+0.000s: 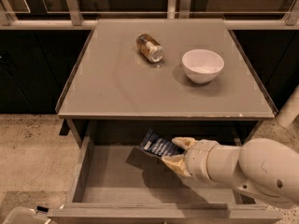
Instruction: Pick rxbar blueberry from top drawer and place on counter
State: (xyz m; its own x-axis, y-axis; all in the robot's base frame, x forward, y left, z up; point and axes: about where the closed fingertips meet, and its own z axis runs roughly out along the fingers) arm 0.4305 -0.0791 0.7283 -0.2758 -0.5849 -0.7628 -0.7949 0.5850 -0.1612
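Note:
The rxbar blueberry (157, 146) is a dark navy wrapper with white print lines. It is tilted and lifted above the grey bottom of the open top drawer (117, 181), casting a shadow below it. My gripper (176, 153) reaches in from the right and is shut on the bar's right end, one tan finger above it and one below. The counter (117, 87) lies just above and behind the drawer.
A brown and silver drink can lies on its side at the counter's back middle. A white bowl (202, 65) stands to its right. Speckled beige floor (32, 157) lies left of the drawer. My bulky arm (252, 169) covers the drawer's right part.

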